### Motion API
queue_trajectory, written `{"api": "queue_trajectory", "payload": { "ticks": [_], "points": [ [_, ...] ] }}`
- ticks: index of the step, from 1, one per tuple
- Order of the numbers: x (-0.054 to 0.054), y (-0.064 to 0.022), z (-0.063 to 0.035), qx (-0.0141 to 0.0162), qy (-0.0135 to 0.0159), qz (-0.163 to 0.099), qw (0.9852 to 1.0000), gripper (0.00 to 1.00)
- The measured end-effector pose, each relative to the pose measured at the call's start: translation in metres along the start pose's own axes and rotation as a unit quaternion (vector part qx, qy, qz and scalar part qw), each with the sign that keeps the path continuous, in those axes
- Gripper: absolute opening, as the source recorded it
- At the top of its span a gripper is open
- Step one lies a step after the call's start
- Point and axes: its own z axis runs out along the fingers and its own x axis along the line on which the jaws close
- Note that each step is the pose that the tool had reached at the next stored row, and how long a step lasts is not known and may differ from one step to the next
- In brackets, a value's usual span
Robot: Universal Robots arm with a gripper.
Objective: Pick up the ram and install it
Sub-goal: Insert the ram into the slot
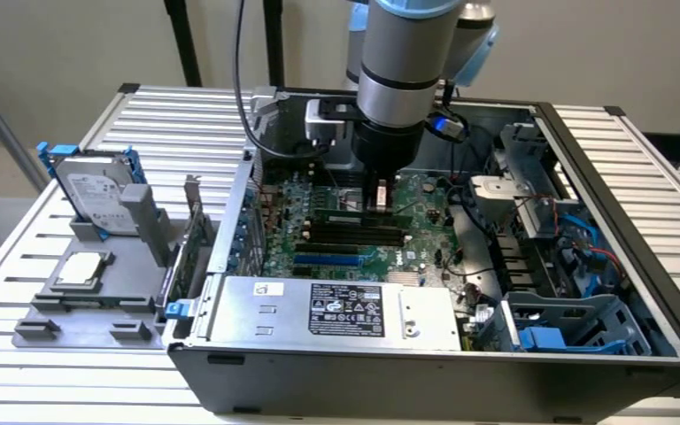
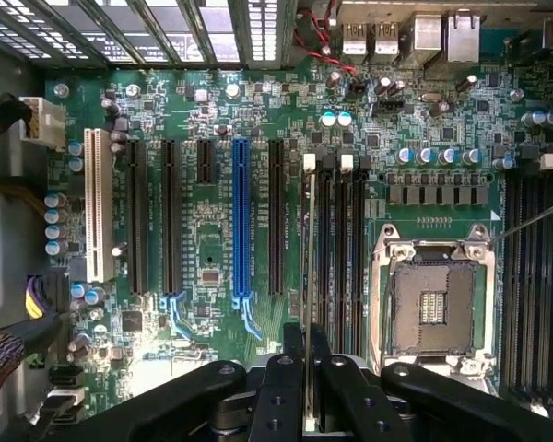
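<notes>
In the wrist view the ram (image 2: 310, 267) appears edge-on as a thin stick running out from between my fingers. My gripper (image 2: 308, 339) is shut on it. The stick hangs in line with the nearest of the black memory slots (image 2: 324, 249), beside the CPU socket (image 2: 433, 304); whether it touches the slot I cannot tell. In the exterior view the gripper (image 1: 378, 205) reaches straight down into the open computer case (image 1: 623, 221), just above the motherboard (image 1: 316, 239) and its black slots (image 1: 346, 232).
A silver power supply (image 1: 340, 310) fills the case's near side, with a drive cage (image 1: 576, 328) at the exterior view's right. Outside the case, a hard drive (image 1: 98, 190) and a CPU chip (image 1: 82, 270) sit on a grey fixture. A blue expansion slot (image 2: 241, 221) lies beside the memory slots.
</notes>
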Motion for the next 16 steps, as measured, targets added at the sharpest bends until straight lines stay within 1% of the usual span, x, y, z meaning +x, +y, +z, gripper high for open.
{"api": "queue_trajectory", "payload": {
  "ticks": [2,4,5,11,13,16],
  "points": [
    [0.000,0.0018,0.0037,0.0004,0.0000,0.000,1.0000,0.14],
    [0.000,0.0030,0.0073,0.0016,0.0000,0.000,1.0000,0.14],
    [-0.001,0.0032,0.0091,0.0027,-0.0001,0.000,1.0000,0.14],
    [-0.004,0.0048,0.0198,0.0121,-0.0004,-0.001,0.9999,0.14],
    [-0.004,0.0051,0.0232,0.0131,-0.0004,-0.004,0.9999,0.14],
    [-0.005,0.0052,0.0255,0.0131,-0.0002,-0.012,0.9998,0.14]
  ]
}}
